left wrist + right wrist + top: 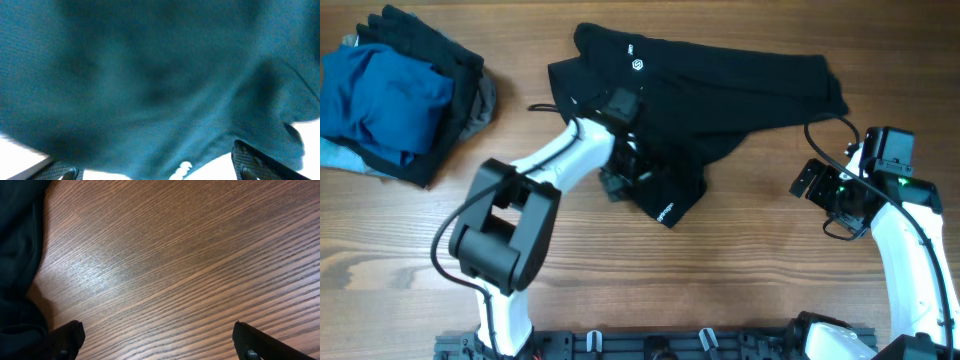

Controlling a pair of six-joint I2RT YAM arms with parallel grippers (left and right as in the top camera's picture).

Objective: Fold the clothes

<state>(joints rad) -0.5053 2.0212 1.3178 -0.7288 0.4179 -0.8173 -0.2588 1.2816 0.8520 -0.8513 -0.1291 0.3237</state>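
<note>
Work is hardly begun; the black shirt (720, 85) lies rumpled mid-table; my left gripper (628, 172) sits on it, fingers spread; my right gripper (817, 182) waits, fingers wide apart, over the table (740, 260); more clothes (380, 95) sit piled far left.

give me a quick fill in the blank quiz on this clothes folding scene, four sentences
1. The left gripper reaches onto the large ___ shirt.
2. The right gripper hangs open over the wooden table and holds ___.
3. The top garment of the pile at the far left is ___.
4. The small logo on the shirt is ___.

Missing words: black; nothing; blue; white.
</note>
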